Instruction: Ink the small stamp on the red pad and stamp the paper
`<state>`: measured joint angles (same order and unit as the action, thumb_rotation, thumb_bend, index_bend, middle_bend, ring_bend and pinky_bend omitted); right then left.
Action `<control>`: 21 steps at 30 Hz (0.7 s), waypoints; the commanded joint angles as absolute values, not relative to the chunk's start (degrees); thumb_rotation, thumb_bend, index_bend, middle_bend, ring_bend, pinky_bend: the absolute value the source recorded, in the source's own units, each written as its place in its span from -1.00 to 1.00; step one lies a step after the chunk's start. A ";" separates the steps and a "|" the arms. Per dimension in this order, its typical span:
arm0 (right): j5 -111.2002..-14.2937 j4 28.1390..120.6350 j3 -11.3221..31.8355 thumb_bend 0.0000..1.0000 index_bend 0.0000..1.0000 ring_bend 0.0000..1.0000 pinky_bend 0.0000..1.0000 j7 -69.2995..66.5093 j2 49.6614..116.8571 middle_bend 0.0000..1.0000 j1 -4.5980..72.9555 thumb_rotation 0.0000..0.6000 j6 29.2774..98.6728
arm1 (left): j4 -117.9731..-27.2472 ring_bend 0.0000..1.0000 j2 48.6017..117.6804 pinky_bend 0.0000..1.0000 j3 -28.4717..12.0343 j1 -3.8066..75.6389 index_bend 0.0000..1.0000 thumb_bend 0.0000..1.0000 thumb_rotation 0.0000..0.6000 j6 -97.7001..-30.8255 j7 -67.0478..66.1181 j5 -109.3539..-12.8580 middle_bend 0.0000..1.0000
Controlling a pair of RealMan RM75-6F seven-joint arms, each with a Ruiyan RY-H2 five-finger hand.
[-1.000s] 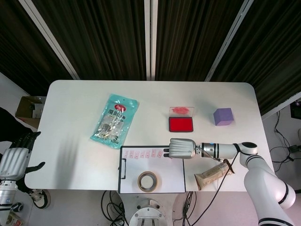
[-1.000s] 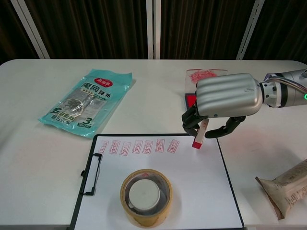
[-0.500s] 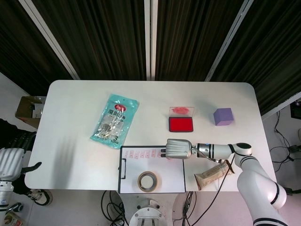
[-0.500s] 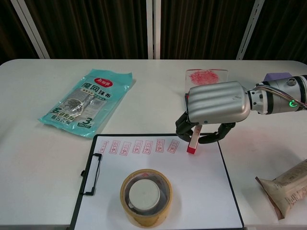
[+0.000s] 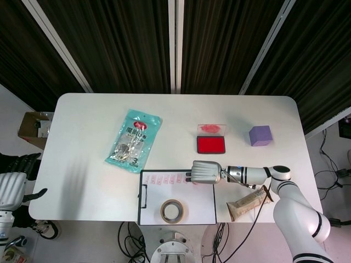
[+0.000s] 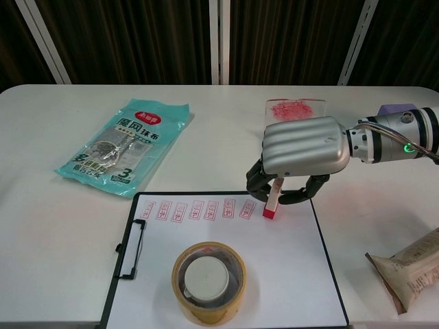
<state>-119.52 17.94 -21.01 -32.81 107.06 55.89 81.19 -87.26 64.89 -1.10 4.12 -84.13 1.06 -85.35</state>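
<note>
My right hand point(image 6: 300, 146) hangs palm-down over the top right of the white paper point(image 6: 274, 274) on the clipboard and pinches the small stamp point(image 6: 272, 202) upright. The stamp's red base sits at the paper's surface just right of a row of red stamp marks point(image 6: 199, 210); I cannot tell whether it touches. In the head view the right hand point(image 5: 205, 172) covers the stamp. The red pad point(image 5: 211, 144) lies open behind the clipboard, with its smeared clear lid point(image 5: 211, 129) beyond it. My left hand point(image 5: 12, 186) hangs off the table's left edge, holding nothing.
A tape roll point(image 6: 208, 277) rests on the lower part of the paper. A green packet point(image 6: 123, 147) lies at the left, a purple cube point(image 5: 260, 135) at the right, and a snack wrapper point(image 6: 411, 267) near the front right edge.
My right hand has carried the stamp left and down, a little closer to the end of the row of marks. The left hand has barely moved.
</note>
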 commanded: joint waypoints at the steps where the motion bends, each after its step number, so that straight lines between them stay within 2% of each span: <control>1: -119.28 17.76 -21.12 -0.01 0.96 0.91 1.00 -32.98 107.30 0.61 55.97 1.00 80.95 | -87.24 -0.76 64.90 -0.51 -1.09 4.09 -0.76 -1.00 1.00 -84.13 1.07 -85.32 -0.71; 21: -118.31 16.87 -22.60 0.02 0.99 0.91 1.00 -33.51 108.63 0.63 55.66 1.00 79.39 | -86.70 -0.76 65.09 -0.51 -1.18 3.96 -0.76 -1.00 1.00 -84.12 1.51 -85.13 -0.71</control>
